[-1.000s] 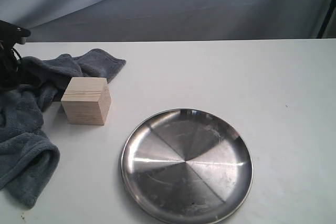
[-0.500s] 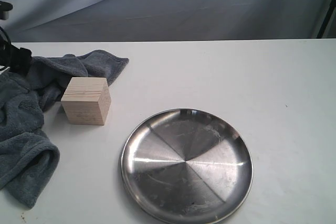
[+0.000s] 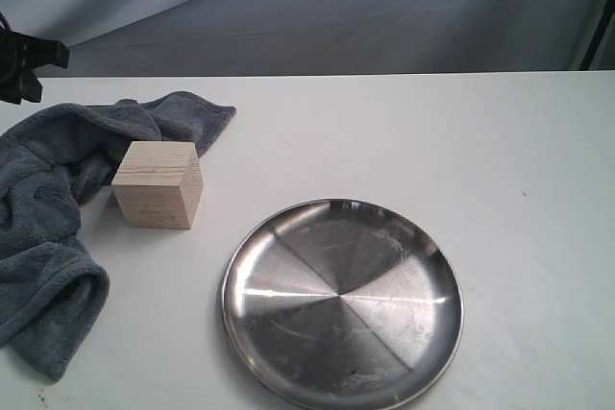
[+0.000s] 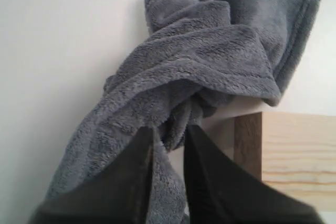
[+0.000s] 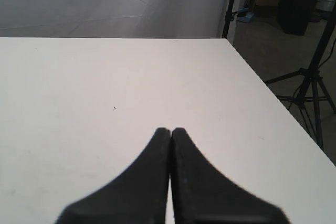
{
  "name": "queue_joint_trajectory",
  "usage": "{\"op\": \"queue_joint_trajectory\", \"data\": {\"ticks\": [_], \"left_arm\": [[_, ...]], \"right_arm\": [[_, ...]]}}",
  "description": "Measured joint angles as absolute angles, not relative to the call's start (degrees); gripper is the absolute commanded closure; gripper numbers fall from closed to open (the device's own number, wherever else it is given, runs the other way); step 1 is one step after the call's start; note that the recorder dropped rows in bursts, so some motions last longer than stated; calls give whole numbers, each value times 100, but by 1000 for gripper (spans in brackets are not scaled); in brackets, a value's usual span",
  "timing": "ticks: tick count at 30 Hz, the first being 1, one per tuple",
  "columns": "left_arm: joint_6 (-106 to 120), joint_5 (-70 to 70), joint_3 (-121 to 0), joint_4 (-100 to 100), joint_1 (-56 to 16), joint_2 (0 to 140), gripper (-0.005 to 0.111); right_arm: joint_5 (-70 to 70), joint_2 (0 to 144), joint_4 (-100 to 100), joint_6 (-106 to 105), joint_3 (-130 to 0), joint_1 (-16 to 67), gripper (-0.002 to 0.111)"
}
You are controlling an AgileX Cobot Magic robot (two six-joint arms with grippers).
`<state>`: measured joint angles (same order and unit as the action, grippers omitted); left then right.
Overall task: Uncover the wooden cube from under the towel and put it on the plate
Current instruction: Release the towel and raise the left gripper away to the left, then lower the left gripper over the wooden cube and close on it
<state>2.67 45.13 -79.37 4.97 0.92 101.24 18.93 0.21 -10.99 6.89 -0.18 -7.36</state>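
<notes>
Exterior view: the steel plate (image 3: 288, 237) lies on the white table (image 3: 461, 132) near the front edge, showing only its own scuffed, shiny surface. The wooden cube (image 3: 157, 184) stands on the table to the plate's left, apart from its rim, flat on one face. With equal sides it has no long axis; one upright edge is turned toward the plate and its grain lines run level across the side faces. The grey towel (image 3: 43, 237) lies bunched along the left side, touching the cube's back. Compared with half a second ago, the left arm (image 3: 29, 57) has risen off the towel to the frame's upper left edge, and the cloth it covered now lies exposed; cube and plate have not moved

Left wrist view: the left gripper (image 4: 168, 132) hangs above the towel (image 4: 199, 66) with its jaws a narrow gap apart and nothing held between them. The cube (image 4: 294, 156) sits just beside, a fold of towel close to its top corner

Right wrist view: the right gripper (image 5: 170, 129) hovers over bare table (image 5: 105, 87), its jaws pressed together on nothing
</notes>
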Motion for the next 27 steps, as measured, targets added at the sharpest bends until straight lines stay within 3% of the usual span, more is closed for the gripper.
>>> {"op": "queue_joint_trajectory", "data": {"ticks": [10,14,18,21,24,27], "left_arm": [[-520,4782,-7937,-157,-961,10124,103],[-1175,4916,-7937,-1012,-1546,10124,96],[-1368,4628,-7937,-1273,-2257,10116,65],[-1929,4374,-7937,-1308,-2399,10116,39],[-2167,4299,-7937,-1498,-2399,10116,19],[-2189,4289,-7937,-1512,-2399,10116,10]], "right_arm": [[1893,21,-1099,689,-18,-736,108],[1893,21,-1099,689,-18,-736,108],[1893,21,-1099,689,-18,-736,108],[1893,21,-1099,689,-18,-736,108],[1893,21,-1099,689,-18,-736,108],[1893,21,-1099,689,-18,-736,108]]}}
